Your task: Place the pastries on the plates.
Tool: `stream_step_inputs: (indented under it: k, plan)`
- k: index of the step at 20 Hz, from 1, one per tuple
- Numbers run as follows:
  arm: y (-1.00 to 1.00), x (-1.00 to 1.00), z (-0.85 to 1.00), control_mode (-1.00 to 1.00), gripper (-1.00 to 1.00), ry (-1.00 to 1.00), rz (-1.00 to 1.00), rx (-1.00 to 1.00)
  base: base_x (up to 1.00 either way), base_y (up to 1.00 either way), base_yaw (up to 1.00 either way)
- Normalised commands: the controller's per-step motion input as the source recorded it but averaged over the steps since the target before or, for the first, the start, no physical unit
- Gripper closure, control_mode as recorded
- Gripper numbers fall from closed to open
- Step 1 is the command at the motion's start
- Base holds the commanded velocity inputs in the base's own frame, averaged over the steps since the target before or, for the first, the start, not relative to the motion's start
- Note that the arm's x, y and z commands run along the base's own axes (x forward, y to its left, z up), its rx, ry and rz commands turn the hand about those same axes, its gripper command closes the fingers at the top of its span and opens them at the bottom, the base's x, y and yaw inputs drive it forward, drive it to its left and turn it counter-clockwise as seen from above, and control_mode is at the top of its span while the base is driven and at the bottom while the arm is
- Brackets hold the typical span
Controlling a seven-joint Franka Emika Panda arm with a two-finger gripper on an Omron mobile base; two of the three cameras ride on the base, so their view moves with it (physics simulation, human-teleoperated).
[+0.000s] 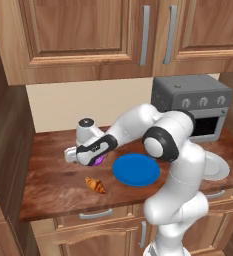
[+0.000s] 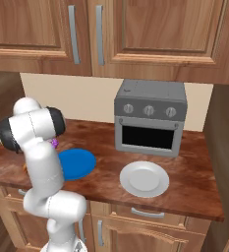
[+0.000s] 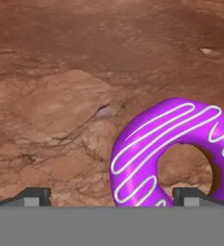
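Note:
A purple donut [image 3: 166, 153] with pale stripes lies flat on the wooden counter [image 3: 60, 96]. My gripper [image 3: 114, 197] hangs just above it, open, its two tips wide apart, with the donut's near left part between them. From the left base view the gripper [image 1: 92, 160] points down at the donut [image 1: 98, 160], left of the blue plate [image 1: 136, 170]. A golden croissant [image 1: 95, 185] lies on the counter nearer the front edge. The white plate [image 1: 219, 167] sits at the right, partly behind my arm. The right base view shows the blue plate [image 2: 79, 163], the white plate [image 2: 144, 178] and a sliver of donut [image 2: 54, 142].
A grey toaster oven [image 1: 193, 102] stands at the back right of the counter [image 1: 53, 180], behind the white plate. Wooden wall cabinets [image 1: 88, 35] hang above. A tall wooden panel bounds the counter's left end.

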Motion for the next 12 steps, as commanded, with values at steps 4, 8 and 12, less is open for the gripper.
stream_step_inputs:
  k: [4,8,12]
  plan:
    - [0.09,0.19,-0.26,-1.0,-1.0,0.0,0.0,0.0,0.0,0.0,0.0]
    - [0.03,0.08,-0.24,-1.0,-1.0,-0.02,0.0,0.0,0.0,0.0,0.0]
    - [-0.04,0.0,-0.51,-1.0,-1.0,0.0,0.0,0.0,0.0,0.0,0.0]
